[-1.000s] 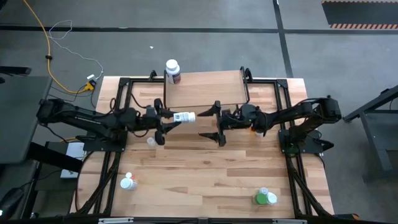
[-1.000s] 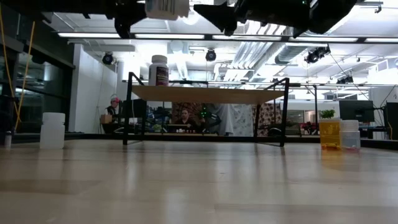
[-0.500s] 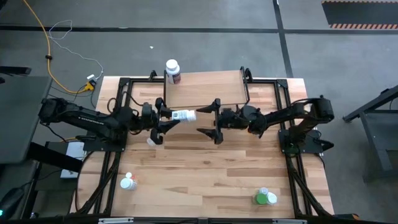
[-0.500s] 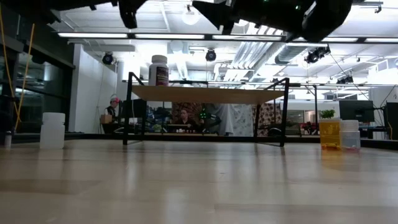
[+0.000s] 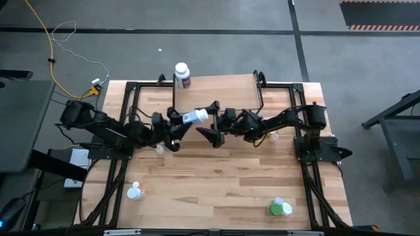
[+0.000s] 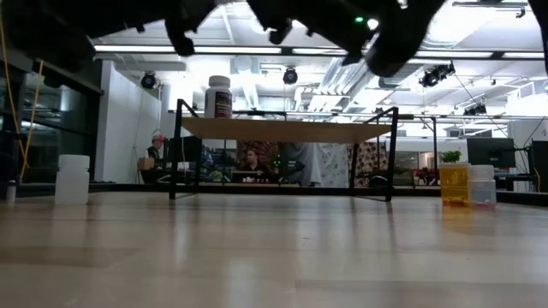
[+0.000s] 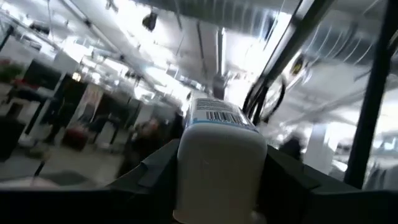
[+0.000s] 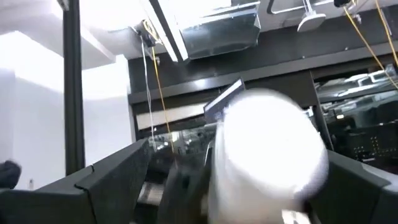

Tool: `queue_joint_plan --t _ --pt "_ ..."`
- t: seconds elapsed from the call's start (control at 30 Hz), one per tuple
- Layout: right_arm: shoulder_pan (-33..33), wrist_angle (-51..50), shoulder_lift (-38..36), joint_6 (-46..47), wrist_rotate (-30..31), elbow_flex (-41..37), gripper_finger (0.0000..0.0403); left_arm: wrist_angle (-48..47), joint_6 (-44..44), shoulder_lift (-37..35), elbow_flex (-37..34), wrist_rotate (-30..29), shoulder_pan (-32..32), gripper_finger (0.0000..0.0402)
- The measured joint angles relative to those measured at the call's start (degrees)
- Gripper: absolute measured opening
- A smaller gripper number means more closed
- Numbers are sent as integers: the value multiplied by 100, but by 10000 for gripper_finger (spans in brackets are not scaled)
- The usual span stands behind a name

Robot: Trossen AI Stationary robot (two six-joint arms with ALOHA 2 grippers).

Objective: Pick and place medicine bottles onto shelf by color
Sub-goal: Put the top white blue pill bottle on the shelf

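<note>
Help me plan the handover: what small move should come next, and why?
Probably close the right end effector on the white bottle: the left end effector holds it lying in the air in front of the shelf, its free end between the right's open fingers.

From above I count at least 8 medicine bottles: 1 dark-labelled bottle (image 5: 182, 74) standing on the shelf, 1 held bottle (image 5: 195, 117) up in the air, 1 small white bottle (image 5: 159, 149), 1 white-and-orange bottle (image 5: 136, 192), 1 green bottle (image 5: 281, 208), 2 pale bottles beside it, and 1 pale bottle (image 5: 270, 136) half hidden under an arm. At table height only 4 show, 2 of them side by side: an orange bottle (image 6: 454, 184) and a clear-white bottle (image 6: 482, 184). There is 1 shelf (image 5: 223, 92) on 1 tabletop (image 5: 216, 190). 2 arms carry 2 grippers: the left gripper (image 5: 180, 122) clamps 1 bottle, the right gripper (image 5: 210, 120) spreads wide around its free end. 2 people (image 6: 253, 160) sit in the room beyond.
</note>
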Motion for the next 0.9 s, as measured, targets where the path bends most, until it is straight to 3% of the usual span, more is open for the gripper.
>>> queue_joint_plan --t 0.37,0.5,0.77,0.9 --pt "2 41 167 37 118 344 355 55 176 -27 95 59 -3 168" --pt "2 33 167 64 236 342 303 56 218 -22 95 33 -4 168" --pt "2 37 167 17 307 338 158 57 221 -22 95 18 -4 168" --pt "3 39 167 -40 280 338 147 39 230 -22 95 31 -6 174"
